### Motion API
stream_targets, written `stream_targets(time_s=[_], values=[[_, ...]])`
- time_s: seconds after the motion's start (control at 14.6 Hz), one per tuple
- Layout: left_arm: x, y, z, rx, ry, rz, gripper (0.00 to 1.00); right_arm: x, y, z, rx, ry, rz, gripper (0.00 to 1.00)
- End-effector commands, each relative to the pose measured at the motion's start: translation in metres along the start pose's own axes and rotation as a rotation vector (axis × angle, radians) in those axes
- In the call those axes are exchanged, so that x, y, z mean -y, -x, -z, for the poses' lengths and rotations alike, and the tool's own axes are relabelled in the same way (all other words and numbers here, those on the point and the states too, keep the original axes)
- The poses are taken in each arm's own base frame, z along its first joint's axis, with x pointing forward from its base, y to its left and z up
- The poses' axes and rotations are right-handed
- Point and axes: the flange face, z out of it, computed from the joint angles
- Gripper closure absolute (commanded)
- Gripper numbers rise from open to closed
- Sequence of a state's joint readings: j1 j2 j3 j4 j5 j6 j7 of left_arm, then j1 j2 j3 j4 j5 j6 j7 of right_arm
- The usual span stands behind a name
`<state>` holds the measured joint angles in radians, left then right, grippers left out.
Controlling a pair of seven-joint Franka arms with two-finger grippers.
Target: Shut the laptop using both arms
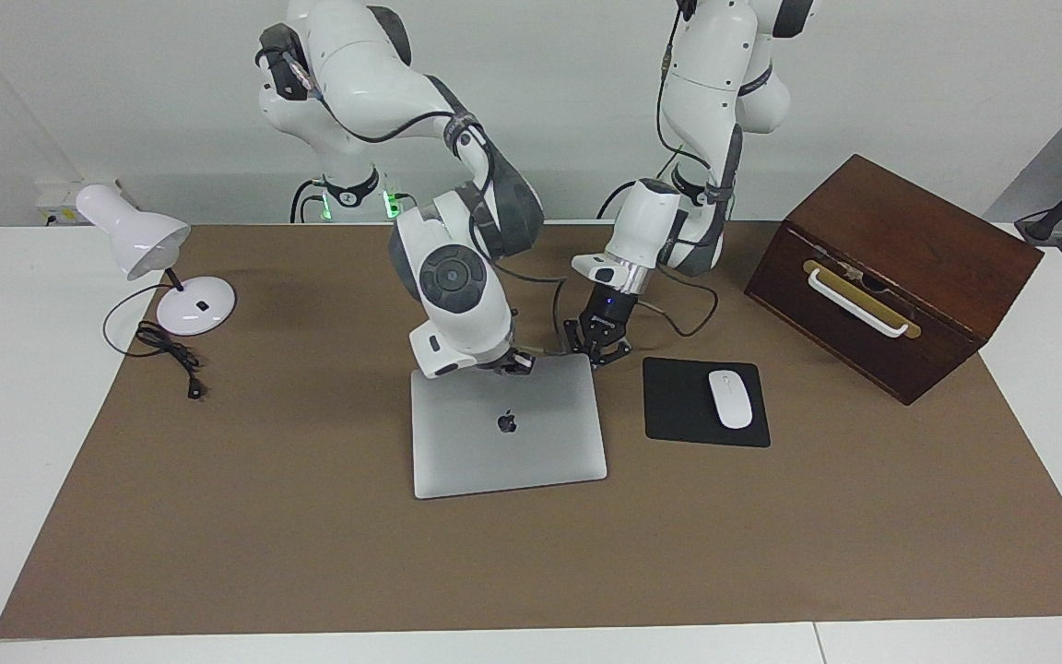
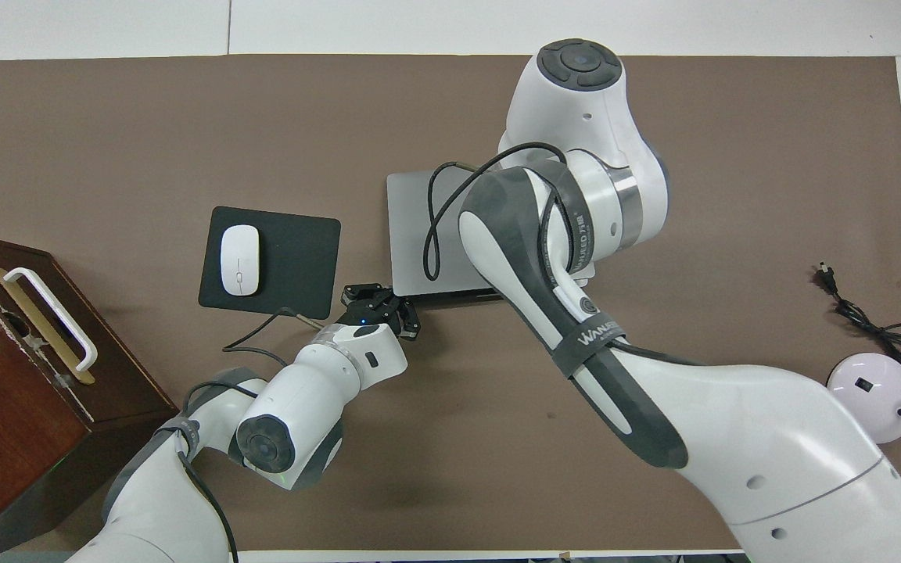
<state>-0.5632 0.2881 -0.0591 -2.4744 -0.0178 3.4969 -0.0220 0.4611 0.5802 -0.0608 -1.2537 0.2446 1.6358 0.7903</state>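
The laptop lies shut and flat at the middle of the surface, its lid with the dark logo facing up. Bare brown mat stretches wide on the laptop's edge farthest from the robots and toward the right arm's end. The right gripper is rising clenched, well above the lid near its edge nearest the robots, holding nothing; the overhead view hides it under the arm. The left gripper is clenched too and empty, at the laptop's corner nearest the robots, beside the mouse pad. The mouse pad lies just beside the laptop toward the left arm's end, a narrow strip of mat between them, with a white mouse on it. A wooden box with a white handle stands closed toward the left arm's end; what it holds cannot be seen. A white desk lamp stands at the right arm's end, well apart.
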Motion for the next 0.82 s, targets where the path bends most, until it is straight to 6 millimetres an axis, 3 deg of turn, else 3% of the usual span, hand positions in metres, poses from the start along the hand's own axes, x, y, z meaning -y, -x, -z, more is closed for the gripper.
stream_targets(time_s=[0.0,0.21,0.27,0.34,0.41,0.48,0.75], values=[[0.022,0.022,-0.009,0.057,-0.027,0.019,1.00,-0.037,0.003,0.059,0.001,-0.018,0.035,1.00],[0.021,0.024,0.000,0.069,-0.028,0.023,1.00,-0.088,0.000,0.119,-0.143,0.093,0.229,1.00],[0.023,0.026,0.004,0.070,-0.030,0.025,1.00,-0.101,-0.005,0.128,-0.172,0.137,0.280,0.86],[0.027,0.025,0.009,0.067,-0.036,0.031,1.00,-0.114,-0.012,0.144,-0.207,0.158,0.326,0.33],[0.027,0.027,0.011,0.077,-0.037,0.032,1.00,-0.122,-0.015,0.157,-0.230,0.166,0.368,0.07],[0.027,0.025,0.014,0.091,-0.037,0.032,1.00,-0.130,-0.019,0.163,-0.241,0.181,0.415,0.00],[0.030,0.002,0.042,0.204,-0.049,0.037,1.00,-0.182,-0.036,0.217,-0.335,0.217,0.514,0.00]])
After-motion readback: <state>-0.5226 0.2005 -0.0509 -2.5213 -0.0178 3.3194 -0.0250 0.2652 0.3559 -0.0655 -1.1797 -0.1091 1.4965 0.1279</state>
